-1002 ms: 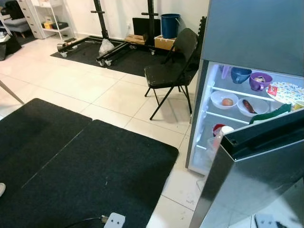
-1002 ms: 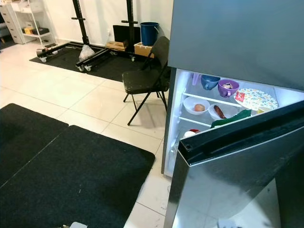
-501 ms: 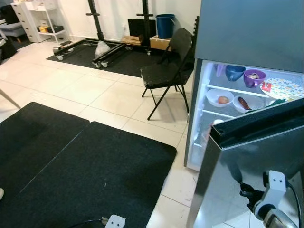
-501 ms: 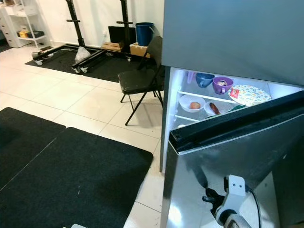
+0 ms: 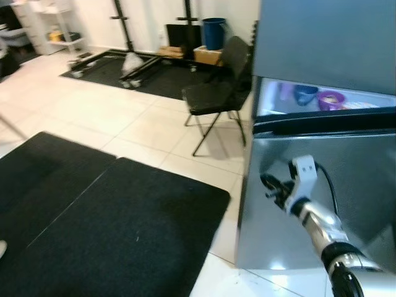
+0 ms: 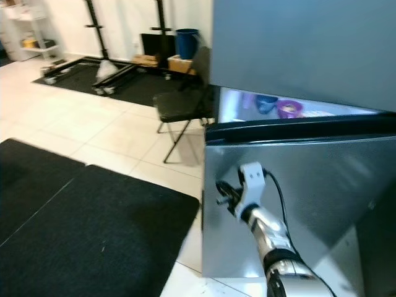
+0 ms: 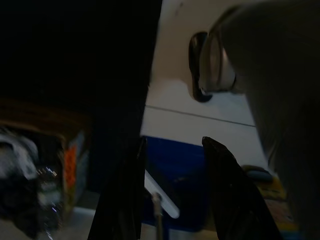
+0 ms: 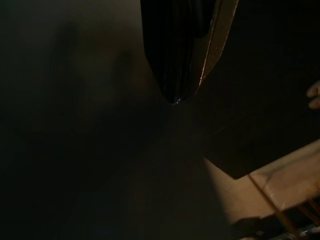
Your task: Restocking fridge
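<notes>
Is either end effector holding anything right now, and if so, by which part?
Nothing looks held. The right end effector is against the fridge door without gripping it. The left end effector is open and empty.

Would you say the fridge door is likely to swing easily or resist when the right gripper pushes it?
The fridge door looks rigid, large and probably heavy. The right gripper at its free edge likely gets good leverage. The smooth steel may let the fingers slip.

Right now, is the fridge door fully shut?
No, the fridge door stands ajar, with the lit shelf and a purple cup showing above its top edge, while the right gripper is against its front.
</notes>
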### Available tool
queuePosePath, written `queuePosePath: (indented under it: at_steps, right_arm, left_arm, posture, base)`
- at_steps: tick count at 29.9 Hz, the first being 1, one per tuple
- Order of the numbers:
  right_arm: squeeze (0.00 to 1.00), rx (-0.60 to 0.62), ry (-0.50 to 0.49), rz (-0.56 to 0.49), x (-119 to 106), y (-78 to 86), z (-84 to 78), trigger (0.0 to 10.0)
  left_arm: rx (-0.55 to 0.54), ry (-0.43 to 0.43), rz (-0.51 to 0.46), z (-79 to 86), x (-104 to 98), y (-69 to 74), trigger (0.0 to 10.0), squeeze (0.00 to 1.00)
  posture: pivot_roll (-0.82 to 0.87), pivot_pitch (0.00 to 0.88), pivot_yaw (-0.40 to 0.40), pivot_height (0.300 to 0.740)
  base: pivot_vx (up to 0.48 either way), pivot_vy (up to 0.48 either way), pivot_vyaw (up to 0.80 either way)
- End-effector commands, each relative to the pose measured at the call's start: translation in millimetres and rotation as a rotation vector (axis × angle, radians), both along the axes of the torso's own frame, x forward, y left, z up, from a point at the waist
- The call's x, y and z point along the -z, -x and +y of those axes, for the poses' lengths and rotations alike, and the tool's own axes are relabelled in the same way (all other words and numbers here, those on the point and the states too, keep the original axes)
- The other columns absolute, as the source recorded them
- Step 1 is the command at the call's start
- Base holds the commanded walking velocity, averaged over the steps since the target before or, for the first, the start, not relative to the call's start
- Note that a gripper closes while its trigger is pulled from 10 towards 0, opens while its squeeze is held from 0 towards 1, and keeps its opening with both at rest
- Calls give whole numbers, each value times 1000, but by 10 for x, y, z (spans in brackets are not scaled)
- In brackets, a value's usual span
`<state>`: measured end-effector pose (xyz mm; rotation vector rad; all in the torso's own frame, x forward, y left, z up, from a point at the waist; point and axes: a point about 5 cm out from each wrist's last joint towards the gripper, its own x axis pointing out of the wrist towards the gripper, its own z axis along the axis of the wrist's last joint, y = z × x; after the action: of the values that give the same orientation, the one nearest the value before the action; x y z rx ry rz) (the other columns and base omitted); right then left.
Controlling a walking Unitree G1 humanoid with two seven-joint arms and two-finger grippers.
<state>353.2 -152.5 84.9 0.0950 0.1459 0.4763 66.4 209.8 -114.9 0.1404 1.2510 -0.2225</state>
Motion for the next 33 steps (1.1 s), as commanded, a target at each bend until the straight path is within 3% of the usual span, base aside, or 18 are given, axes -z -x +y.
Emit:
queuePosePath:
  at_steps: [1,3,5,6,8,9,10,13,15,17,18,21,22,23,26,27,31,33]
  right_arm:
    - [0,13,42,28,8,-28,52,10000]
    - [0,38,79,5,-110,-120,102,10000]
    - [0,143,156,-41,-336,-279,107,10000]
    - [0,143,156,-41,-336,-279,107,10000]
    - [0,295,213,-64,-538,-403,12,10000]
    - [0,295,213,-64,-538,-403,12,10000]
    - [0,409,247,-80,-655,-458,-100,10000]
    - [0,432,244,-79,-662,-460,-134,10000]
    - [0,386,235,-59,-542,-405,-138,10000]
    - [0,267,213,20,-187,-219,-132,10000]
    - [0,267,213,20,-187,-219,-132,10000]
    - [0,102,221,243,575,332,-181,10000]
    - [0,76,230,285,699,447,-189,10000]
    - [0,76,230,285,699,447,-189,10000]
    - [0,111,325,486,1184,962,-328,10000]
    - [0,111,325,486,1184,962,-328,10000]
    - [0,288,295,691,1526,1488,-536,10000]
    - [0,314,282,721,1568,1577,-575,10000]
  left_arm:
    - [3,-23,-3,105,-18,32,10000,0]
    - [-2,-26,-3,132,-20,67,10000,0]
    - [-6,-31,-9,171,-28,101,10000,0]
    - [-6,-31,-9,171,-28,101,10000,0]
    - [-7,-35,-26,197,-40,75,10000,0]
    - [-7,-35,-26,197,-40,75,10000,0]
    - [-8,-36,-45,207,-53,20,10000,0]
    - [-9,-35,-55,206,-59,-15,10000,0]
    - [-7,-31,-69,190,-65,-73,10000,0]
    - [1,-23,-90,145,-75,-177,10000,0]
    - [1,-23,-90,145,-75,-177,10000,0]
    - [18,-8,-105,63,-80,-291,10000,0]
    - [21,-6,-107,52,-82,-309,10000,0]
    - [21,-6,-107,52,-82,-309,10000,0]
    - [31,-3,-107,19,-88,-375,10000,0]
    - [31,-3,-107,19,-88,-375,10000,0]
    - [44,-9,-102,-24,-88,-429,10000,0]
    - [42,-9,-103,-36,-90,-448,10000,0]
  posture:
    - [56,0,-36,740]
    - [77,0,-44,740]
    - [88,0,-48,740]
    - [88,0,-48,740]
    - [100,0,-53,740]
    - [100,0,-53,740]
    - [99,0,-53,740]
    - [95,0,-53,740]
    - [83,0,-49,740]
    - [61,0,-37,740]
    - [61,0,-37,740]
    - [39,0,-25,740]
    - [39,0,-25,740]
    - [39,0,-25,740]
    - [9,0,-15,740]
    - [9,0,-15,740]
    - [-7,0,-24,740]
    - [-9,0,-29,740]
  base:
    - [0,0,0]
    - [0,0,0]
    - [0,0,0]
    - [0,0,0]
    - [0,0,0]
    - [0,0,0]
    - [0,0,0]
    - [0,0,0]
    - [0,0,0]
    - [0,0,0]
    - [0,0,0]
    - [0,0,0]
    - [0,0,0]
    - [0,0,0]
    - [0,0,0]
    - [0,0,0]
    - [0,0,0]
    - [0,0,0]
